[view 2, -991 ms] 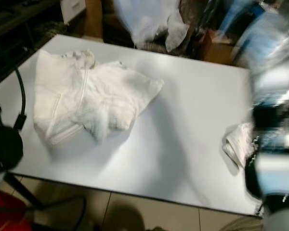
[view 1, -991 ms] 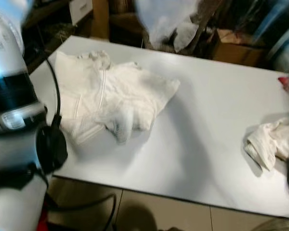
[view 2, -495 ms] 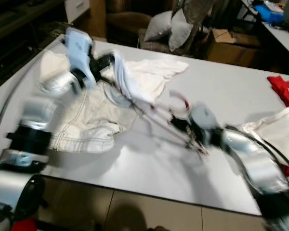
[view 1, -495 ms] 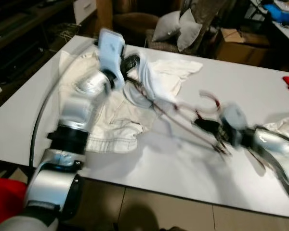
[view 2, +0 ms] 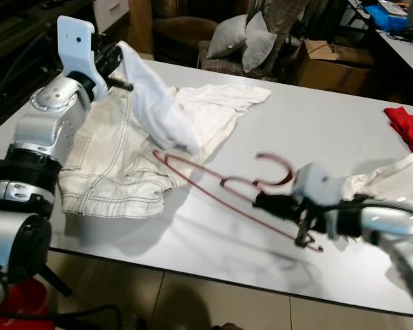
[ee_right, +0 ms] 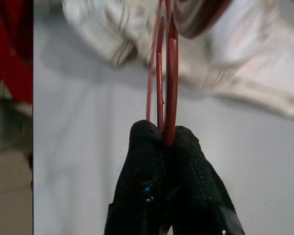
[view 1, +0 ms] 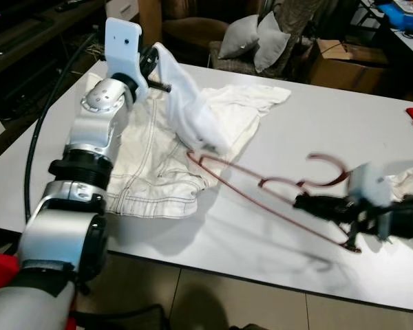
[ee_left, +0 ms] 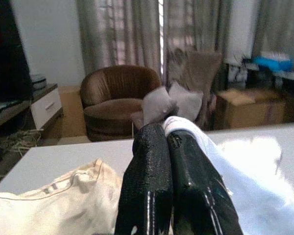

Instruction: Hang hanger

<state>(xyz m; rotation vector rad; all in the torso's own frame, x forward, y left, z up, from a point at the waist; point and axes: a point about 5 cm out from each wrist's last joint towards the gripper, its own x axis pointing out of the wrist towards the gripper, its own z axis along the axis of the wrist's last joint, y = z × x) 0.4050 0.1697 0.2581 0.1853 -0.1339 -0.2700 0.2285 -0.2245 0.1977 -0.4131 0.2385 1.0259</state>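
Red wire hanger [view 1: 275, 196] lies low across the white desk [view 1: 310, 130], its far tip in front of a white garment [view 1: 193, 113] that the left gripper [ee_left: 169, 147] pinches and lifts, while the right gripper [ee_right: 162, 142] clamps the hanger near its hook. Motion blur softens the right arm, so its exact grip point appears uncertain. Risk: the thin wire could twist free, or snag the cloth and drag it off.
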